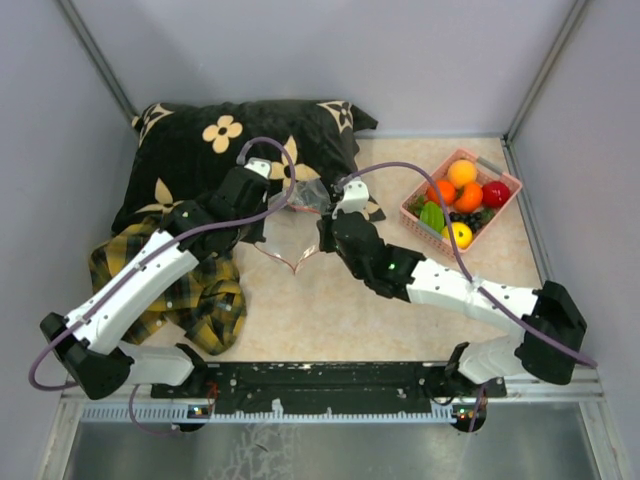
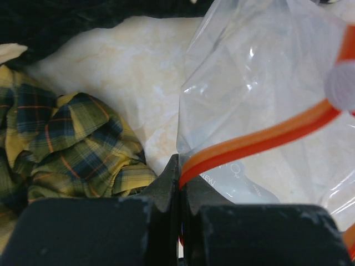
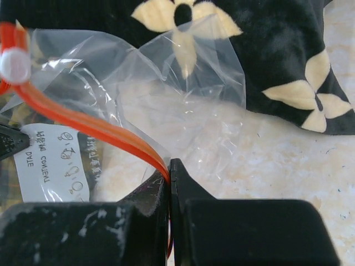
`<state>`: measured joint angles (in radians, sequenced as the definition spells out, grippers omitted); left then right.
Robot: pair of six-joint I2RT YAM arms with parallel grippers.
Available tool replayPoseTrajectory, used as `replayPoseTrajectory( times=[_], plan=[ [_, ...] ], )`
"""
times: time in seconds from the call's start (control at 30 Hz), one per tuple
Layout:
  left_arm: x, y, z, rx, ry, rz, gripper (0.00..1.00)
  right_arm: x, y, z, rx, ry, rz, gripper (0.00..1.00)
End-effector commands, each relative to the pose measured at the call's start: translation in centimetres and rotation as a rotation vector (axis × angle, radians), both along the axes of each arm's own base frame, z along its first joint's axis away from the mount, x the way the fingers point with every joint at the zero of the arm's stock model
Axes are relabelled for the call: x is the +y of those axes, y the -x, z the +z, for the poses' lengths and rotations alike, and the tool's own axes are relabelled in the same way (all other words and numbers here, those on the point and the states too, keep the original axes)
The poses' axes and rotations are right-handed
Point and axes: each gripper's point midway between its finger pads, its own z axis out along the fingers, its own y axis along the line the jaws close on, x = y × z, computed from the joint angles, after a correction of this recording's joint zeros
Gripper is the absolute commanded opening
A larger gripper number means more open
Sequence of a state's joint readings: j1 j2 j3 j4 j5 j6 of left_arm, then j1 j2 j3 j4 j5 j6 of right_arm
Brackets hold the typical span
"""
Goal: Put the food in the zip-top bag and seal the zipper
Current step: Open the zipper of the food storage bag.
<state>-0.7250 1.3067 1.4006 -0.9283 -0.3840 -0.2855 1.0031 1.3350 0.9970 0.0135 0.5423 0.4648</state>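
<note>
Firmly we pinched the zipper point(image 2: 266, 138): left gripper point(image 2: 178, 169) clenched on one end, right gripper point(image 3: 169, 169) on the other, zip-top bag point(image 2: 249, 66) spread between them. The food point(image 1: 461, 173) sat in a pink basket point(image 1: 512, 184), well right of the right gripper.

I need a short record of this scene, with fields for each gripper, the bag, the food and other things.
left gripper: shut on the zipper
right gripper: shut on another part of the zipper
zip-top bag: held between both grippers, no food visible inside
food: in the pink basket, right side
other: plaid cloth, black pillow, left side
</note>
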Motion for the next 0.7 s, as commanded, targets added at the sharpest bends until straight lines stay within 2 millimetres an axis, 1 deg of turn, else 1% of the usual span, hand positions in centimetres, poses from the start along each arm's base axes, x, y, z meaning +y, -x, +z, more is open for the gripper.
replayPoseTrajectory(
  times=[0.0, 0.07, 0.2, 0.27, 0.37, 0.5, 0.53, 0.63, 0.67],
  plan=[
    [2.6, 0.2, 1.8, -0.059, -0.071, 0.063, 0.01, -1.3, -0.4, 2.5, -0.038, -0.092, -0.062, 0.0],
    [2.2, 0.3, 1.9, -0.052, -0.063, 0.044, 0.01, -0.9, -0.3, 1.9, -0.019, -0.123, -0.044, 0.0],
    [2.1, 0.2, 2.9, -0.067, -0.064, 0.027, 0.02, 2.3, 0.1, 0.7, 0.026, -0.169, 0.069, 0.0],
    [2.2, 0.1, 3.4, -0.082, -0.068, 0.013, 0.04, 3.0, 0.0, 0.1, 0.048, -0.176, 0.076, 0.0],
    [1.4, -0.2, 3.7, -0.11, -0.038, -0.023, 0.07, 2.5, -0.6, -0.6, 0.051, -0.169, 0.047, 0.0],
    [-0.7, -1.2, 2.2, -0.123, -0.002, -0.089, 0.12, 1.1, -1.5, -1.7, 0.066, -0.158, 0.019, 0.0],
    [-1.0, -1.4, 1.6, -0.12, 0.001, -0.096, 0.12, 1.0, -1.6, -1.9, 0.069, -0.161, 0.021, 0.0],
    [-2.2, -2.5, 0.9, -0.143, 0.038, -0.087, 0.13, 0.8, -1.4, -2.5, 0.069, -0.174, 0.028, 0.0],
    [-2.5, -2.7, 0.8, -0.147, 0.052, -0.086, 0.16, 0.8, -1.2, -2.7, 0.071, -0.177, 0.035, 0.0]
  ],
)
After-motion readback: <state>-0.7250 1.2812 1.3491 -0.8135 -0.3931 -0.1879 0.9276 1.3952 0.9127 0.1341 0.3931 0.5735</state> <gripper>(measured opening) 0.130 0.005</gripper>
